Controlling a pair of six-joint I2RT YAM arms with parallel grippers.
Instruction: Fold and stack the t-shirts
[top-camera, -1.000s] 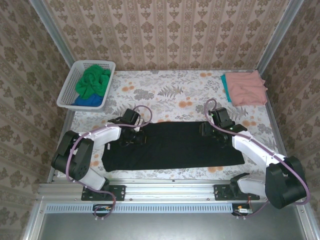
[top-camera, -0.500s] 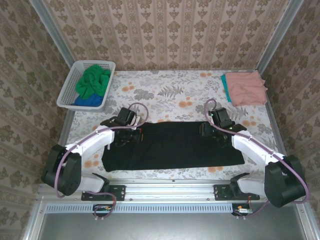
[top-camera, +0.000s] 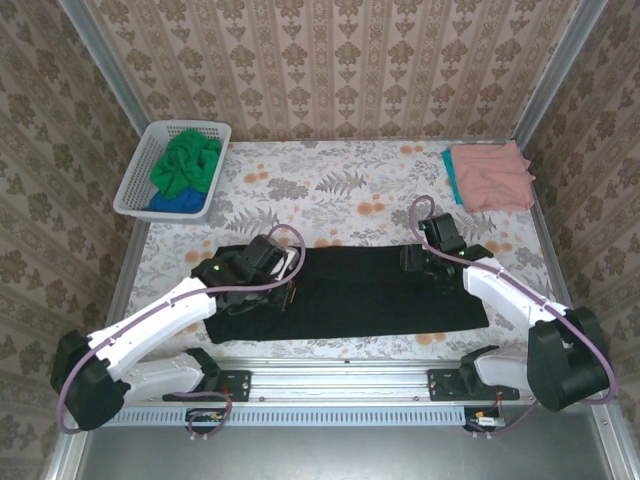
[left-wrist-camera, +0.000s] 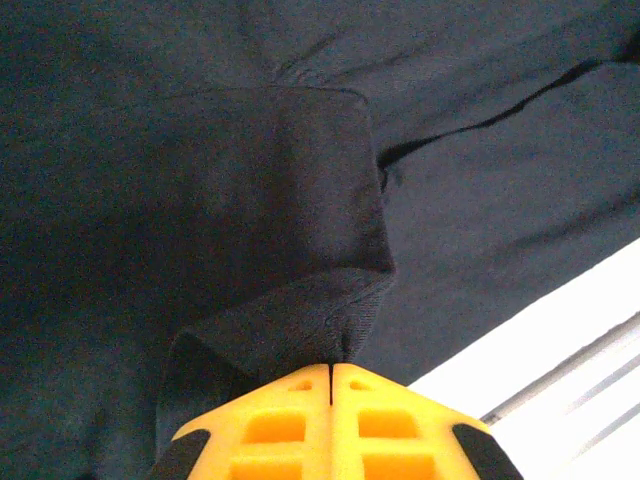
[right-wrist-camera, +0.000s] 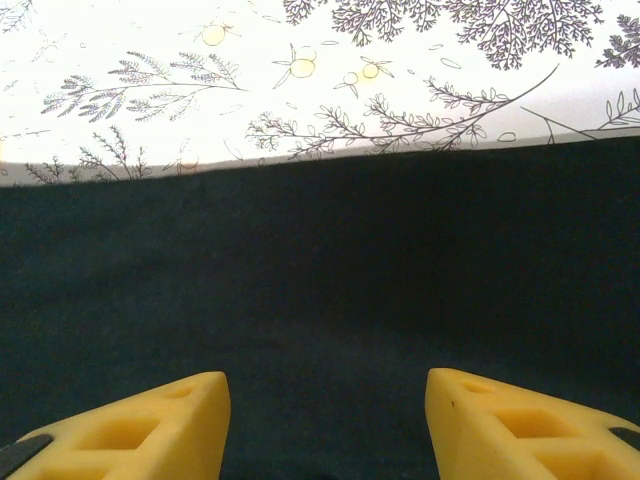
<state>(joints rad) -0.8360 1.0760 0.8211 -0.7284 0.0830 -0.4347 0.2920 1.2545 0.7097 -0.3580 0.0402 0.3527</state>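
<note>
In the far left corner of the table (top-camera: 330, 180) stands a white basket (top-camera: 135, 180), with the green t-shirt (top-camera: 188, 160) heaped over the blue t-shirt (top-camera: 175, 203) inside it. The left arm (top-camera: 150, 325) stretches low and long from its near-left base, slanting toward the middle. The left gripper (left-wrist-camera: 331, 372) is clenched on a raised fold at the left end of the black t-shirt (top-camera: 370, 290), its yellow fingers pressed flat together.

That shirt lies as a long dark band across the near half of the table, its near edge close to the front rail (top-camera: 330, 385). The right arm (top-camera: 505, 295) bends inward from its base. The right gripper (right-wrist-camera: 325, 385) hovers over the shirt by its far edge, toward the right end, with fingers spread apart and nothing between them.

The salmon pink t-shirt (top-camera: 495, 175) rests on the teal t-shirt (top-camera: 452, 172) in the far right corner. Bare flowered tabletop runs between basket and stack, beyond the black shirt's far edge.
</note>
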